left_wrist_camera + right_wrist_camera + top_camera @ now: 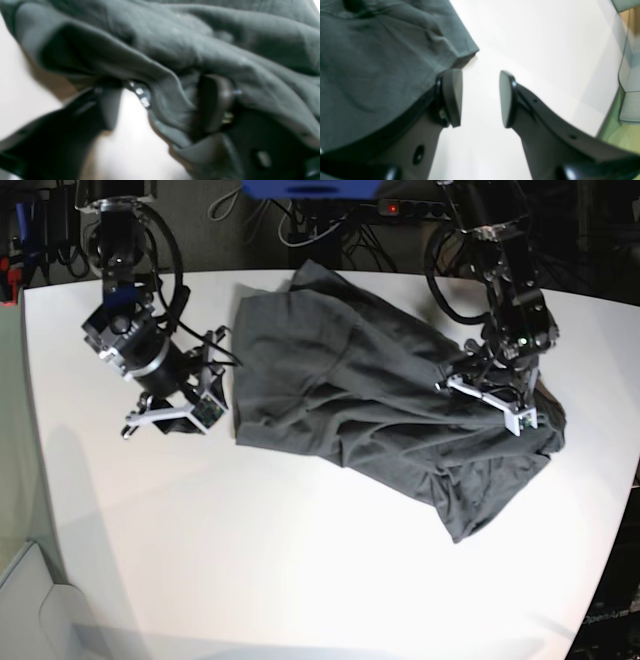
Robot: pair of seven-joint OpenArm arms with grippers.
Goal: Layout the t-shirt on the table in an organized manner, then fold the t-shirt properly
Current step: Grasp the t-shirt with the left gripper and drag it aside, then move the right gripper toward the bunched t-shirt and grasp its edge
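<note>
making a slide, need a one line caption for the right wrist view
Right gripper open over the bare white table, beside the edge of the grey t-shirt.

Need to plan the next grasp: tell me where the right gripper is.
In the base view, the right gripper sits at the left, open over the table, just beside the t-shirt's left edge.

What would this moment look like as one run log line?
phase: layout | t-shirt: rumpled on table | left gripper: in the cloth, grip unclear | right gripper: open, empty, beside shirt edge
</note>
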